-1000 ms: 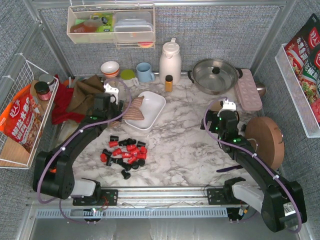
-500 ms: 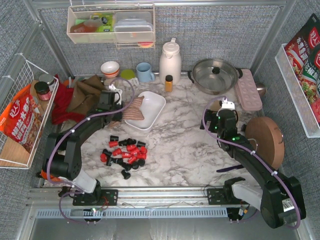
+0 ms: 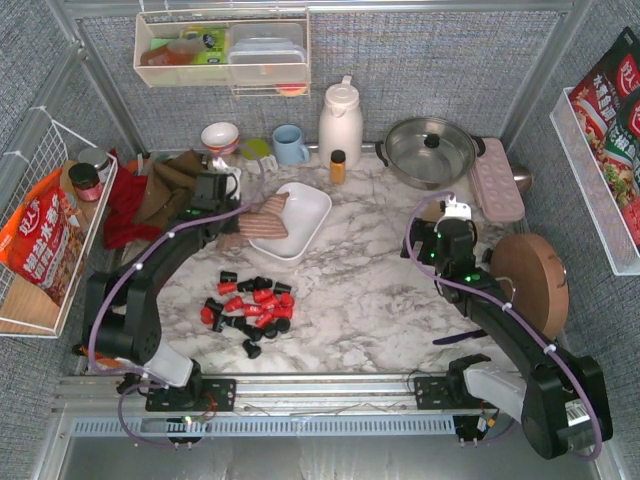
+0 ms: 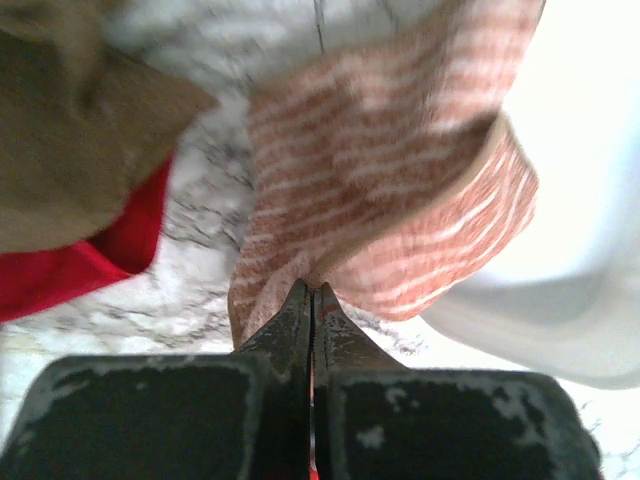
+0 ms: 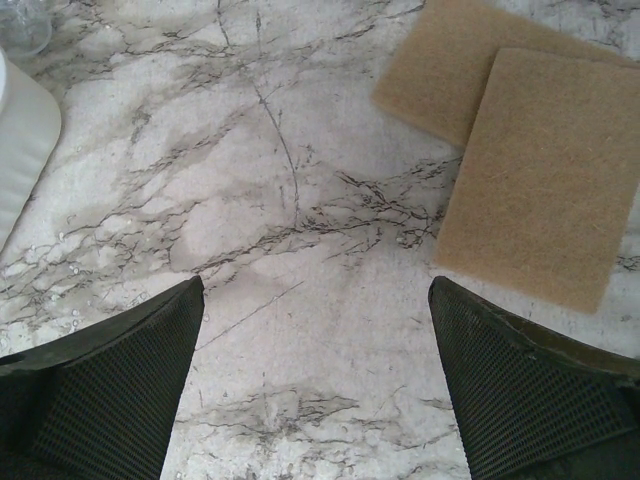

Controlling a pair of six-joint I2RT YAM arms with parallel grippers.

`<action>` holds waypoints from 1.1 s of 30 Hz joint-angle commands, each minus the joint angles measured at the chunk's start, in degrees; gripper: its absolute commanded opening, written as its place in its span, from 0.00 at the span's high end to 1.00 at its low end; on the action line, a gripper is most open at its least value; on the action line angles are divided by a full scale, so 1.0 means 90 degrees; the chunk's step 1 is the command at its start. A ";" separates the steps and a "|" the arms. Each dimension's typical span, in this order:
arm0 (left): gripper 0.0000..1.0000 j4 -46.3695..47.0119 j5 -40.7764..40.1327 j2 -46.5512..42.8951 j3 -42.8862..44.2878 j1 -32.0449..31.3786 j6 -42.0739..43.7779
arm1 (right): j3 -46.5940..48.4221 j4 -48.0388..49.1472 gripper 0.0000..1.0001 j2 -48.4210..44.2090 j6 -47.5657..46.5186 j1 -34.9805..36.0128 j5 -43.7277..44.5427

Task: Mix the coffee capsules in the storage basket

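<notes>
Left arm has pushed further back toward the white tray over the last second. Its jaws have gone from wide apart to fully together. The left gripper (image 4: 311, 292) is now pinched on a fold of the pink-and-white striped cloth (image 4: 400, 170), fingertips meeting right at the cloth's near edge.

The striped cloth is draped over the left rim of the small white shallow rectangular plastic storage basket (image 3: 312, 205), part inside it and part on the grey-veined marble table top (image 3: 370, 270). A crumpled brown cloth (image 4: 70, 130) and a red cloth (image 4: 90, 260) sit just left of the pinch point, apart from the striped one.

The red and black cup-shaped coffee capsules (image 3: 252, 303) are in the same spot as before. They lie in a loose cluster on the marble, nearer the arm bases than the basket and clear of it.

Right arm hasn't shifted. The right gripper (image 5: 312, 300) hangs over bare marble with its fingers spread wide and nothing between them. Two flat tan rectangular pads (image 5: 540, 170) lie overlapping, just beyond its right finger.
</notes>
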 commanded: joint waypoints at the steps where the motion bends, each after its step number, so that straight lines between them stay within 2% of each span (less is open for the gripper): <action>1: 1.00 0.0062 -0.0586 -0.0635 0.0490 0.0009 -0.0493 | 0.0050 0.0010 0.01 -0.0065 -0.0067 0.0013 0.0230; 6: 1.00 0.1311 -0.1701 -0.1157 0.0956 0.0017 -0.0676 | 0.0044 0.0067 0.01 0.0020 -0.0069 0.0013 0.0240; 9: 1.00 0.1596 -0.2735 -0.0843 0.1680 0.0019 -0.0473 | 0.0085 0.0042 0.01 0.0072 -0.0069 0.0013 0.0240; 13: 1.00 0.1419 -0.3709 -0.0093 0.3060 0.0027 0.0072 | 0.0075 0.0043 0.01 0.0045 -0.0079 0.0013 0.0274; 21: 1.00 0.1438 -0.4239 0.0981 0.4662 0.0048 0.0246 | 0.0115 0.0029 0.01 0.0114 -0.0103 0.0013 0.0318; 25: 1.00 0.1363 -0.4227 0.1263 0.4577 0.0053 0.0068 | 0.0116 0.0023 0.01 0.0093 -0.0108 0.0014 0.0325; 33: 1.00 0.1628 -0.4623 0.1508 0.3368 0.0170 -0.0297 | 0.0166 0.0008 0.01 0.0198 -0.0088 0.0013 0.0289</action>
